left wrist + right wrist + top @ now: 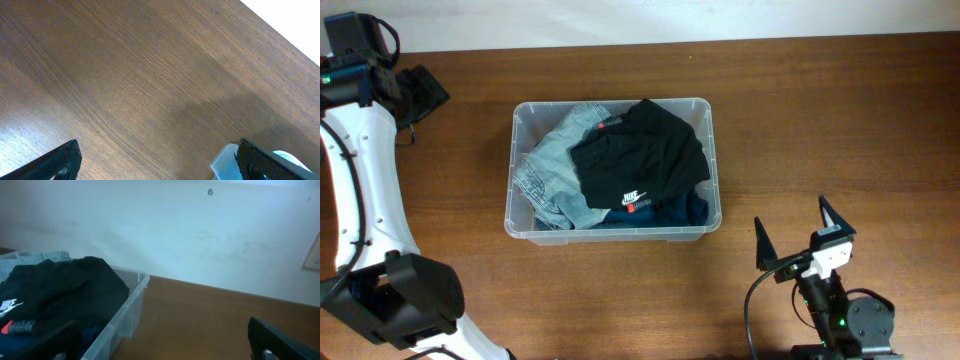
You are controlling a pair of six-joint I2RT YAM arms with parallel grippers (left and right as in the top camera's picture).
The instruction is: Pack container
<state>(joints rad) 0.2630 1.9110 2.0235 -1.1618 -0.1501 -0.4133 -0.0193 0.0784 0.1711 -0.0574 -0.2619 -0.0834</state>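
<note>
The container [610, 103] is a clear plastic bin at the table's middle. It holds a light denim garment [552, 165] on the left, a black garment with a white logo [640, 158] on top, and a dark blue one [670, 212] beneath. My right gripper [800, 232] stands open near the front edge, to the right of the bin and apart from it. In its wrist view the right gripper [165, 342] is empty, with the bin's wall [131, 302] and the black garment [65, 287] to its left. My left gripper [160, 162] hangs open and empty over bare wood at the far left.
The white left arm [365, 170] runs along the table's left edge. A pale translucent plastic corner [224, 162] shows beside the left gripper's right finger. A white wall [200, 235] stands behind the brown wooden table [820, 110].
</note>
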